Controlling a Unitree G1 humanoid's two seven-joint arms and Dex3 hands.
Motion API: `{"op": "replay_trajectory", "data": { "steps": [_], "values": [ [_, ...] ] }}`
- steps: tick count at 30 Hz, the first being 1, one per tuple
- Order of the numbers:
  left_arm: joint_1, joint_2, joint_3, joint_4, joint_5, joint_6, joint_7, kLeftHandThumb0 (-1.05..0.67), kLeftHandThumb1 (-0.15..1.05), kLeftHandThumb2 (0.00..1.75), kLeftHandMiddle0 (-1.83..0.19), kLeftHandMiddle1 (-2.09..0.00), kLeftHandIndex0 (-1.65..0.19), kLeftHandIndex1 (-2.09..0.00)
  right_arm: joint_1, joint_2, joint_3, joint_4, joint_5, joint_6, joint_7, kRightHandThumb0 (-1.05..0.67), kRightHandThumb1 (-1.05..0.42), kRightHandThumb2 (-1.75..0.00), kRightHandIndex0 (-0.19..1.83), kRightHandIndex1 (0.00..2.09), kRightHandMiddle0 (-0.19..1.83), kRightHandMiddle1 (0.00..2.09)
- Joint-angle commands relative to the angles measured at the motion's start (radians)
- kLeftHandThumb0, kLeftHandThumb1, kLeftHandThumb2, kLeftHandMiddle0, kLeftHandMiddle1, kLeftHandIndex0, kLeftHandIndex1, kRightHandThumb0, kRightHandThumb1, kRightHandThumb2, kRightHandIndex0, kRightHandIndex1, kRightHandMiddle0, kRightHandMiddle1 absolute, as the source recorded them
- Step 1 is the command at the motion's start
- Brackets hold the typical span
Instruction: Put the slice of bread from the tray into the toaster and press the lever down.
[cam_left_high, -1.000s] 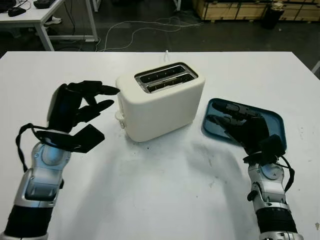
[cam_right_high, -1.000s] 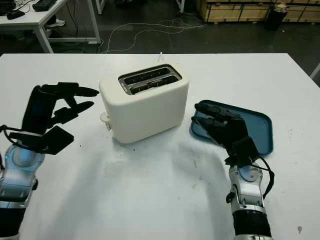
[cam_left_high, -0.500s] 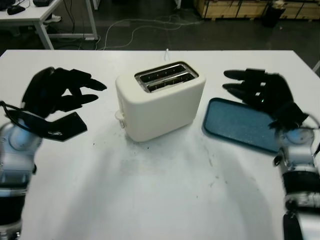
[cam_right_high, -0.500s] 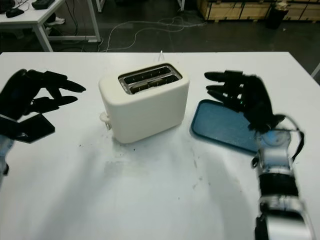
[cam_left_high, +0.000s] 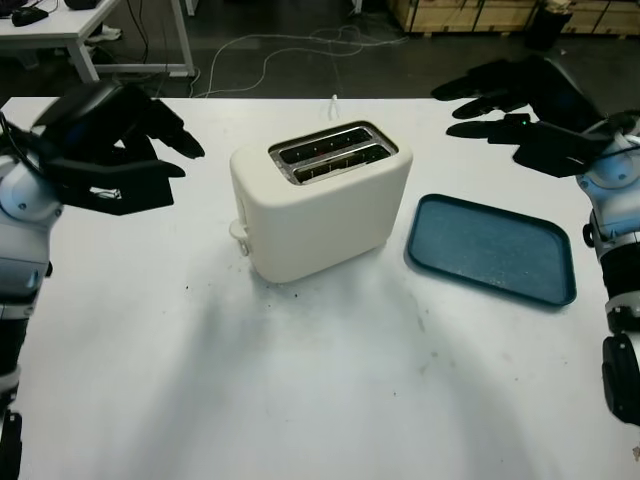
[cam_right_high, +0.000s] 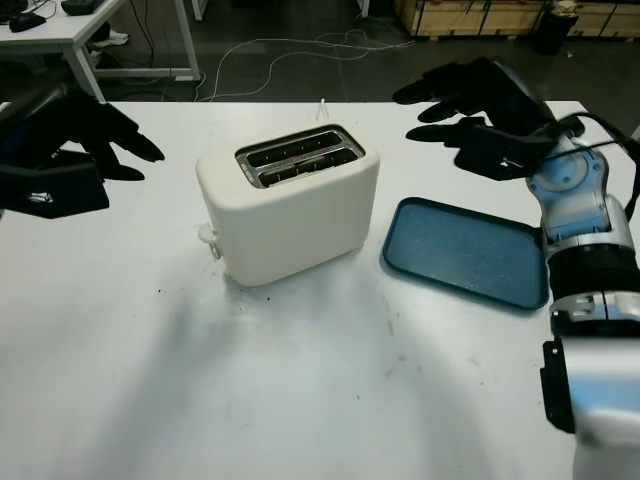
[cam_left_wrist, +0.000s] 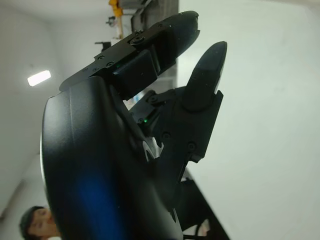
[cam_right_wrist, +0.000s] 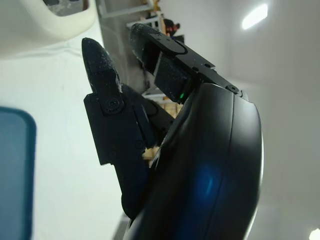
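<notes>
Both hands are up off the white desk (cam_left_high: 300, 380), and nothing is held: the black left hand (cam_left_high: 105, 140) hangs open to the left of the cream two-slot toaster (cam_left_high: 320, 205), the black right hand (cam_left_high: 525, 100) hangs open beyond the dark teal rectangular tray (cam_left_high: 490, 250), fingers (cam_right_high: 440, 85) extended and clamped on nothing. The tray looks bare, no slice of bread on it, and something sits low in the toaster's slots, though I can't say for sure it's bread. The small cream lever (cam_left_high: 238, 232) sits low on the toaster's left end. My read: the loading looks done, and any remaining move is a check that the lever is latched, a job for the left hand.
</notes>
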Motion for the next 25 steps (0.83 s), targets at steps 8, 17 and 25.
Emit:
{"op": "replay_trajectory", "data": {
  "steps": [8, 17, 25],
  "values": [
    [0.008, 0.003, -0.005, -0.015, 0.015, 0.05, -0.026, -0.32, 0.76, 0.0, -1.04, -0.78, -1.23, -0.02, -0.061, -0.037, 0.063, -0.022, -0.075, 0.036, 0.017, -0.51, -0.8, 0.0, 1.06, 0.01, 0.94, 0.0],
    [0.018, -0.01, -0.004, -0.026, 0.009, 0.054, -0.016, -0.31, 0.77, 0.0, -1.0, -0.87, -1.23, -0.02, -0.058, -0.047, 0.068, -0.013, -0.075, 0.021, 0.003, -0.5, -0.79, 0.0, 1.06, 0.01, 0.96, 0.01],
    [0.028, -0.02, -0.008, -0.036, 0.01, 0.062, -0.018, -0.32, 0.77, 0.0, -0.97, -0.88, -1.22, -0.02, -0.054, -0.051, 0.074, -0.015, -0.084, 0.01, -0.006, -0.51, -0.81, -0.01, 1.07, 0.01, 0.95, 0.0]
  ]
}}
